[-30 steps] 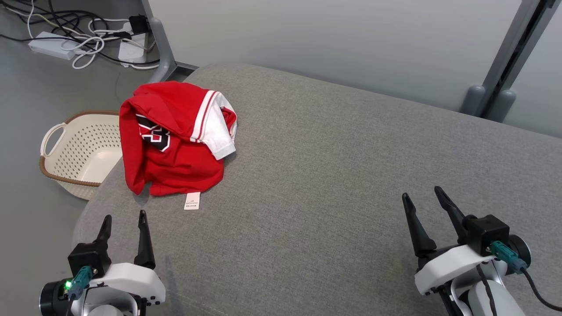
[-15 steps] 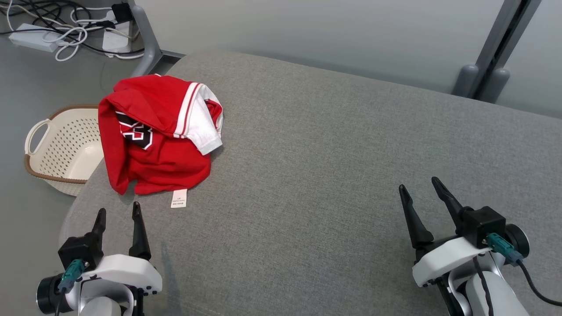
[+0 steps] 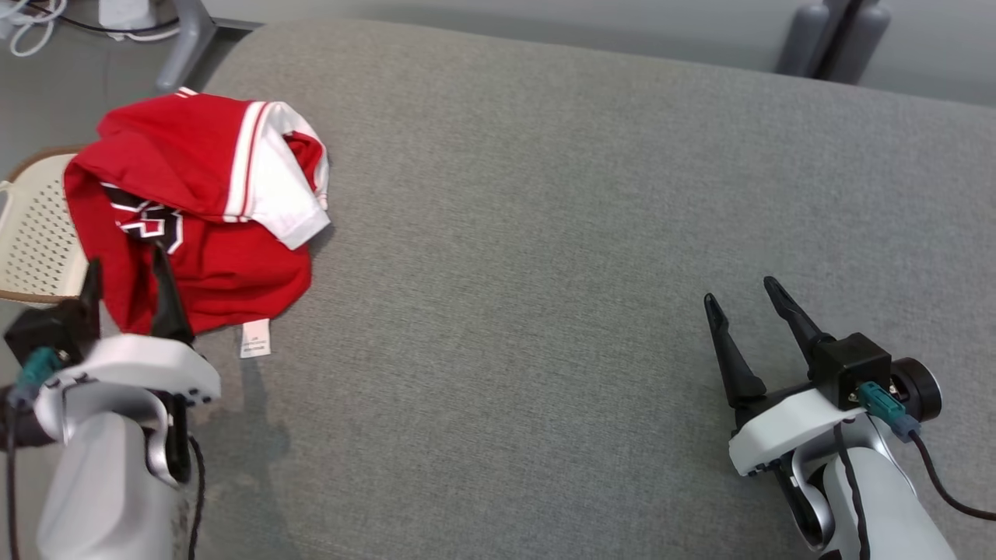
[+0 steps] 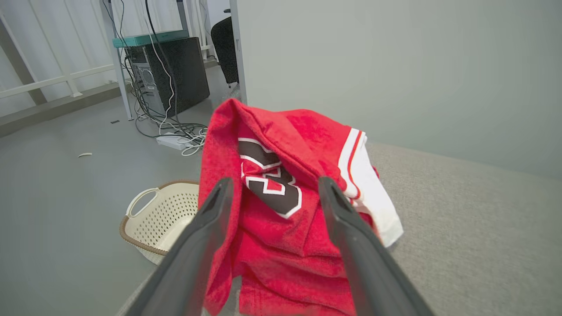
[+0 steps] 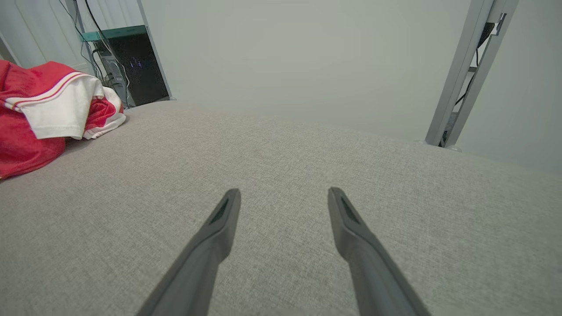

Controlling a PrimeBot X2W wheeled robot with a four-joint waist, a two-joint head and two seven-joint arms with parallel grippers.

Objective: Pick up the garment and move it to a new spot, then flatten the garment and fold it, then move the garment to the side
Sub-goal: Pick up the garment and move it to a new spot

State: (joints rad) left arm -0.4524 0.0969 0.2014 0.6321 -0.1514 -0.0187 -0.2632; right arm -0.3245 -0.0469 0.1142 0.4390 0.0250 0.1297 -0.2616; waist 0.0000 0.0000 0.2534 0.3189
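Left gripper spread wide and empty, tips hovering just over the near hem of a jersey. Right gripper equally wide, empty, above bare bench near the right end, well apart from the cloth.

Jersey red, crumpled in a heap at the bench's left end, seemingly draped a little over that edge, above a basket on the floor. Probably light, soft and limp: likely to sag and unfold when lifted, neither slippery nor fragile. Best taken by a bunched fold at the near hem, beside the white label.

No clear long axis in the heap; roughly near to far. White sleeve pointing toward the bench's middle, label toward the robot, black number facing up.
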